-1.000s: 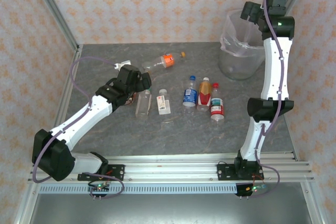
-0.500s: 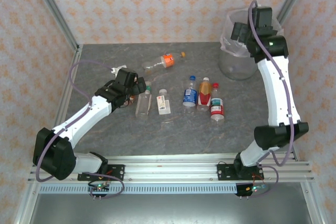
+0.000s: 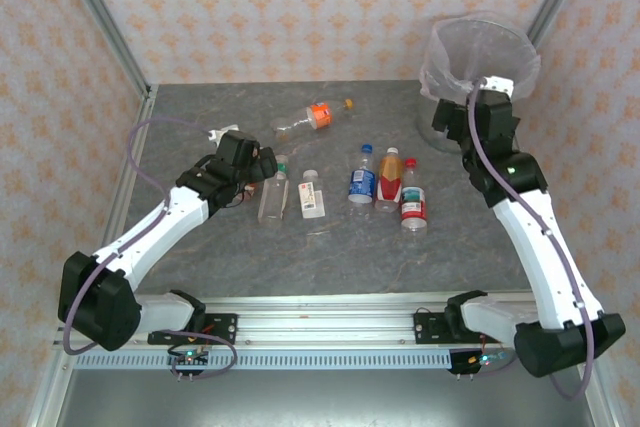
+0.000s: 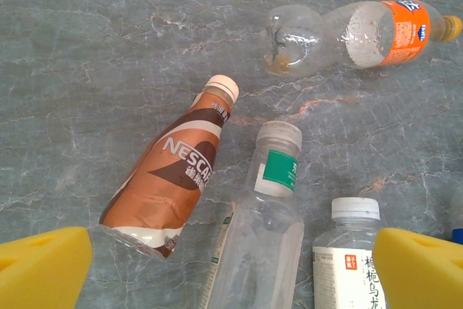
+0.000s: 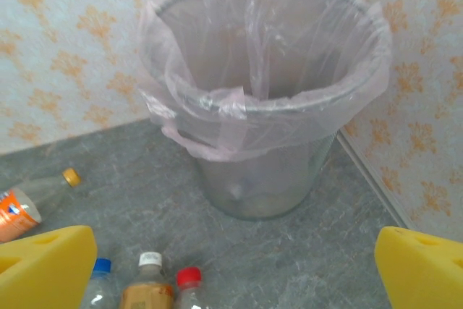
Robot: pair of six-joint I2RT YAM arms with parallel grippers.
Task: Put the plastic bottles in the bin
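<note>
Grey, marbled bench (image 3: pixel 330 257) lies under me, with the bottles loose on it and none in my grasp. My left fingers (image 4: pixel 43 269) are spread wide, holding nothing, and hang over the left group of bottles.

In the left wrist view, the brown bottle (image 4: pixel 163 186) lies between them, tilted, with its pale cap pointing away from me. Just beside it on the right is the clear bottle (image 4: pixel 260 240), which has a green band below its cap. The white bottle (image 4: pixel 347 262) lies next along, close to my right-hand finger. Beyond these, and apart from them, the orange bottle (image 4: pixel 362 30) lies crosswise with its yellow cap pointing right.

From above, three more lie side by side in mid-bench, caps pointing away. They are the blue bottle (image 3: pixel 361 180), the amber bottle (image 3: pixel 390 179) right against it, and the red bottle (image 3: pixel 413 207) a little nearer to me.

My right fingers (image 5: pixel 47 269) are also spread wide and empty, and they face the bin (image 5: pixel 253 179). The bin stands upright in the far right corner of the bench, close to the patterned wall (image 5: pixel 65 48). Its clear liner (image 5: pixel 210 117) is folded over the rim. From above, my right fingers sit just on the bin's near side. The bin is near the row of three and well apart from the left group.
</note>
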